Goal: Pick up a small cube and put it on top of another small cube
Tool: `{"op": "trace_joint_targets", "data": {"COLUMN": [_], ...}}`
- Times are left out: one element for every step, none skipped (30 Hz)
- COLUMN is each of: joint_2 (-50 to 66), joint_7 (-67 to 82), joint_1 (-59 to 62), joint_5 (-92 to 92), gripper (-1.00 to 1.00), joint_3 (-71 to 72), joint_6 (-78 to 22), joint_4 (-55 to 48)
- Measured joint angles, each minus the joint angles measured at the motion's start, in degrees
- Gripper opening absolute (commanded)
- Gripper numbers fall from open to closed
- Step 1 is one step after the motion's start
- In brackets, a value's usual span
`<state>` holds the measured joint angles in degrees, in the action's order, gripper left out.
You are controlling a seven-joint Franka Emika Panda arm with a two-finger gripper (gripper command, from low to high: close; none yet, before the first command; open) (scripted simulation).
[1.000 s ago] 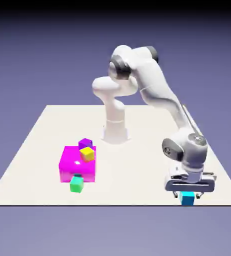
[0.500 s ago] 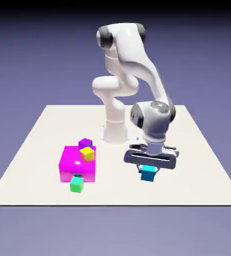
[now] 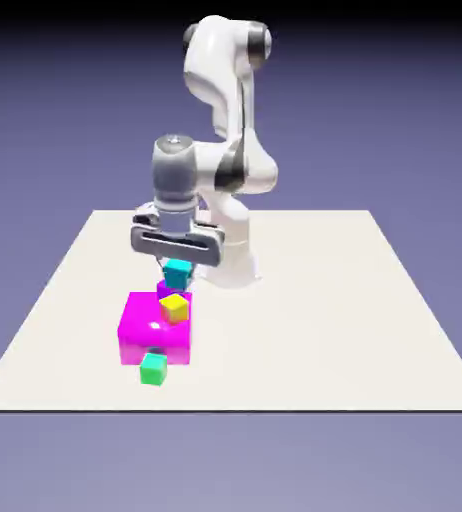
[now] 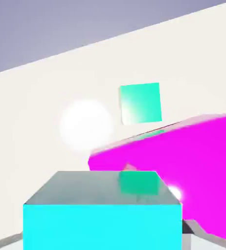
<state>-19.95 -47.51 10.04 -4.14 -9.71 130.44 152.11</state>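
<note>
Gripper (image 3: 178,262) clamped on cyan cube (image 3: 178,272), held level above magenta block's (image 3: 140,325) far edge, near yellow cube (image 3: 175,307). No long axis. Fingertips hidden behind cube in hand view. Purple cube mostly hidden behind it. Green cube (image 3: 154,369) beside block's front.

The arm (image 3: 225,90) is glossy white throughout, built of thick rounded links that swell into bulbous housings. Dark grey caps sit on the uppermost joint, one at about 10 o'clock and one at 2 o'clock on its rounded head. The wrist (image 3: 175,175) is a lighter grey cylinder with a small knob on top. Below it the hand is a flat, wide grey-and-white bar with dark edging. The gripper (image 3: 178,266) carries short grey fingers.
</note>
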Motion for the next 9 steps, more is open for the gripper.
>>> {"op": "trace_joint_targets", "data": {"joint_2": [0.0, 1.75, 3.5, 5.25, 7.0, 8.75, 9.07, 9.07, 9.07], "joint_7": [0.0, 0.18, 0.35, 0.52, 0.68, 0.84, 0.87, 0.79, 0.79], "joint_1": [0.0, -0.04, -0.08, -0.13, -0.17, -0.21, -0.22, -0.21, -0.21], "joint_5": [0.0, 0.19, 0.37, 0.56, 0.73, 0.91, 0.94, 0.83, 0.83], "gripper": [-1.0, -1.0, -1.0, -1.0, -1.0, -1.0, 1.0, 1.0, 1.0], "joint_3": [0.0, -0.11, -0.21, -0.32, -0.43, -0.54, -0.56, -0.55, -0.55], "joint_6": [0.0, 2.48, 4.97, 7.46, 9.95, 12.44, 12.9, 12.9, 12.9], "joint_4": [0.0, 0.75, 1.51, 2.26, 3.02, 3.77, 3.91, 3.91, 3.91]}}
